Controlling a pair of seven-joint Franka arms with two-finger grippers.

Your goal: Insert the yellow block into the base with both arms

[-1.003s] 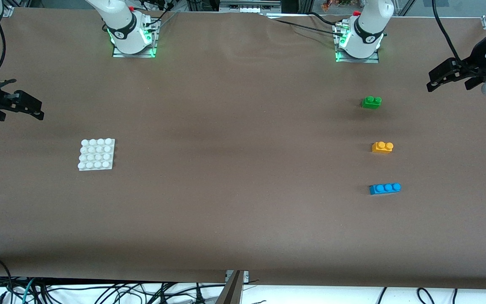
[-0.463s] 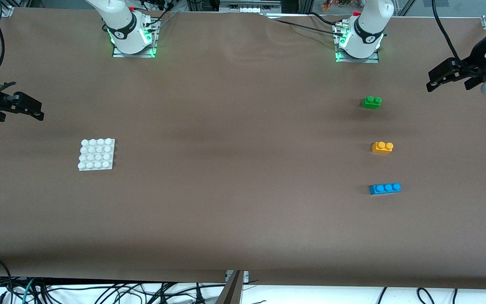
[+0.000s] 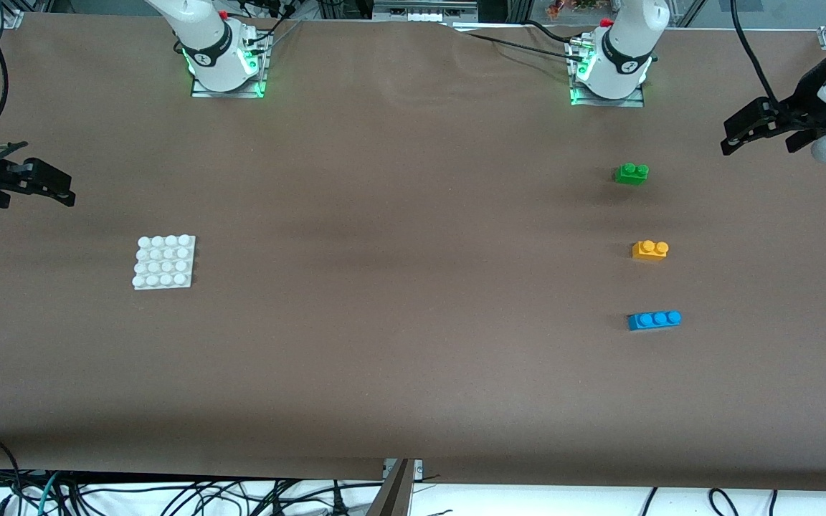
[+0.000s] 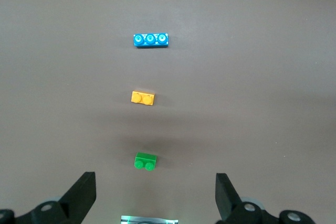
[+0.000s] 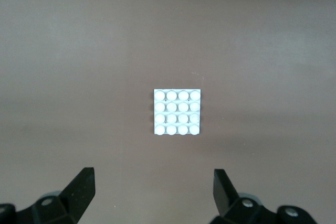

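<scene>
A brown table (image 3: 399, 344) is filling the scene. Toward the left arm's end, a blue brick (image 3: 654, 319) is lying nearest the front camera, the yellow block (image 3: 649, 249) is sitting farther back, and a green brick (image 3: 631, 173) farther still. The base (image 3: 164, 261) is lying well apart, toward the right arm's end. The left gripper (image 3: 732, 137) and right gripper (image 3: 62, 190) are hanging above the table's ends, fingers spread, holding nothing.

Brown-covered table under even light

A wide table (image 3: 413, 287) is covered by a matte brown sheet; tangled black cables (image 3: 169, 494) are seen on the pale floor below its near edge.
</scene>
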